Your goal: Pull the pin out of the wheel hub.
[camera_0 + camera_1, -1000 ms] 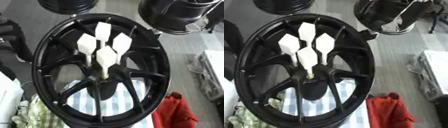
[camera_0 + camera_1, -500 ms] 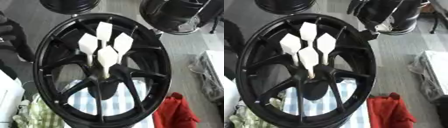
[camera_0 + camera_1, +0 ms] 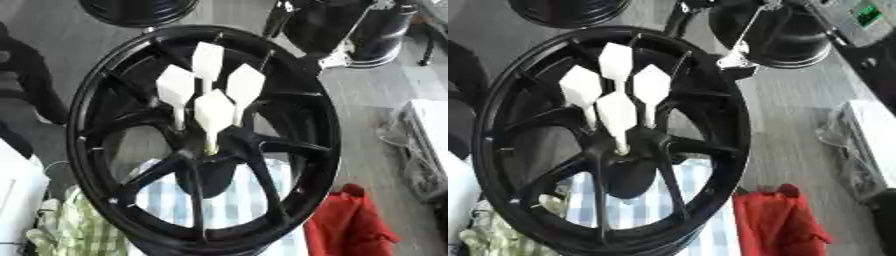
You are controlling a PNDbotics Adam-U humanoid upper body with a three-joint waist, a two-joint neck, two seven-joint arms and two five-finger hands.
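Note:
A large black spoked wheel (image 3: 325,131) stands tilted before me and fills most of both views. Several white pins with cube-shaped heads stick up out of its hub (image 3: 210,152) in a tight cluster; the nearest pin (image 3: 213,114) stands at the front of it. A dark arm-like shape (image 3: 278,19) reaches in from the top edge to just above the wheel's upper right rim, apart from the pins. It is my right hand. My left hand shows in neither view.
A blue and white checked cloth (image 3: 238,200) lies under the wheel. A red cloth (image 3: 352,227) lies at lower right, a green checked one (image 3: 77,231) at lower left. Two more black wheels (image 3: 354,27) stand behind. A white box (image 3: 430,131) sits at the right edge.
The whole picture has hardly shifted. The dark arm-like shape has come in at the top near the upper right rim. The pins stand as before.

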